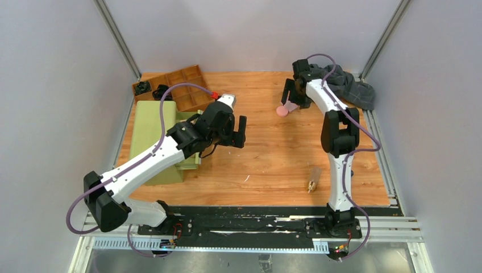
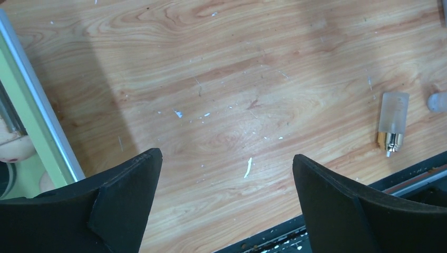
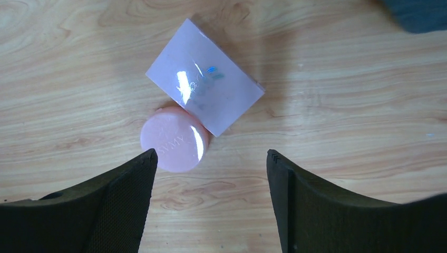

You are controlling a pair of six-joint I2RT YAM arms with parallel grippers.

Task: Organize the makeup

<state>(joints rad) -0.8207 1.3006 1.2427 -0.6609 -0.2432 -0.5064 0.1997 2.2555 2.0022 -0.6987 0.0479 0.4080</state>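
A pink square pad lies flat on the wooden table with a pink disc touching its near corner. My right gripper hovers just short of them, open, with only bare wood between its fingers; the disc sits close to the left fingertip. From above, the pair lies far centre beside the right gripper. A clear tube with a silver end lies near the table's front edge. My left gripper stands wide open over bare wood, holding nothing.
A green box lies at the left under the left arm, its edge showing in the left wrist view. Behind it is a brown compartment tray with small black items. A grey checked cloth is bunched at the far right.
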